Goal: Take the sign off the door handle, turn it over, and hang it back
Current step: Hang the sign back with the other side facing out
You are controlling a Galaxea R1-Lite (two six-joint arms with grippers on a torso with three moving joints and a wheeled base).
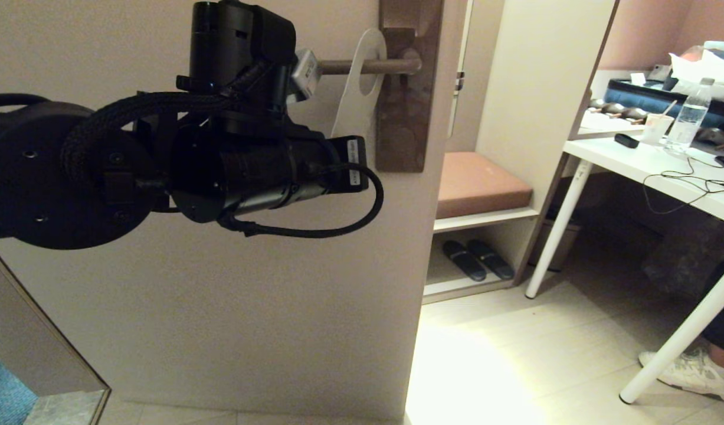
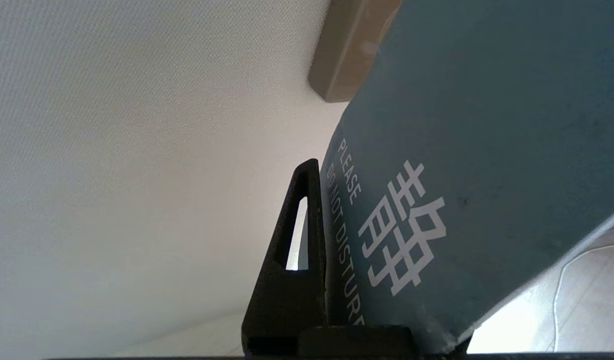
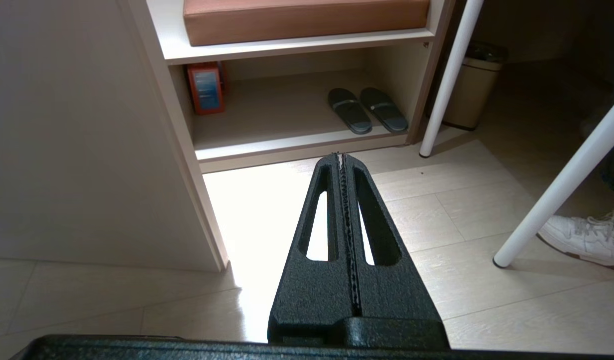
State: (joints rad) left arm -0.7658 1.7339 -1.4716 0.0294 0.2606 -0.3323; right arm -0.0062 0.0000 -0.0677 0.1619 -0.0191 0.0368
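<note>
The sign [image 1: 357, 97] hangs by its round hole on the door handle [image 1: 370, 66], a brown bar on a dark backplate [image 1: 406, 118]. Its pale face is turned to the head view. My left arm is raised in front of the door, and its body hides the sign's lower end and the fingers there. In the left wrist view my left gripper [image 2: 323, 172] is shut on the sign [image 2: 487, 150]. One black finger [image 2: 291, 280] lies flat against the slate-blue "DO NOT DISTURB" face, and the other is hidden behind the card. My right gripper [image 3: 341, 156] is shut and empty, low over the floor.
Right of the door stands a shelf unit with a brown cushion [image 1: 480, 183] and slippers [image 1: 477, 260] below. A white table [image 1: 633, 162] with a bottle [image 1: 689, 115] and cables stands at right. A person's shoe [image 1: 686, 369] is by its leg, and a bin [image 3: 472, 85] is under the table.
</note>
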